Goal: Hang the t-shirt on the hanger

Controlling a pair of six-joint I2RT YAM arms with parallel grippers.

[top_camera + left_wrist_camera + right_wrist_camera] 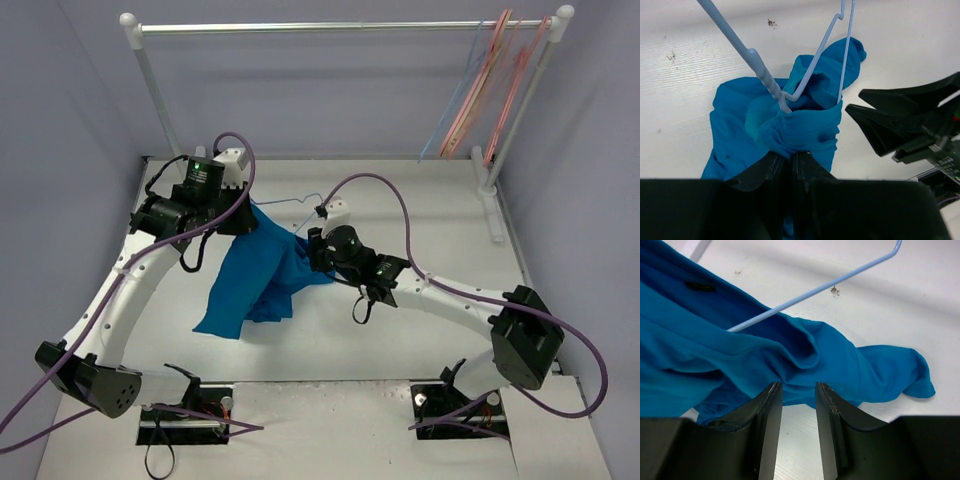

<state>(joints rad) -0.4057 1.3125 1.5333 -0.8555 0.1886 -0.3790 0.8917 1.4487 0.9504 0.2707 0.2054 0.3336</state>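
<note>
Hanger [816, 59], light-blue wire: lower part buried in the t-shirt [262, 278] at frame centre, only the hook and 2 sloping wires showing, top cut off in the left wrist view. Left gripper [791, 156]: fingers pinched together on a bunched fold of shirt. Right gripper [797, 387]: 2 fingers narrowly parted, gripping nothing, fabric just beyond the tips. Rack [340, 27] along the top edge, pink hangers [475, 88] upper right, well apart.
</note>
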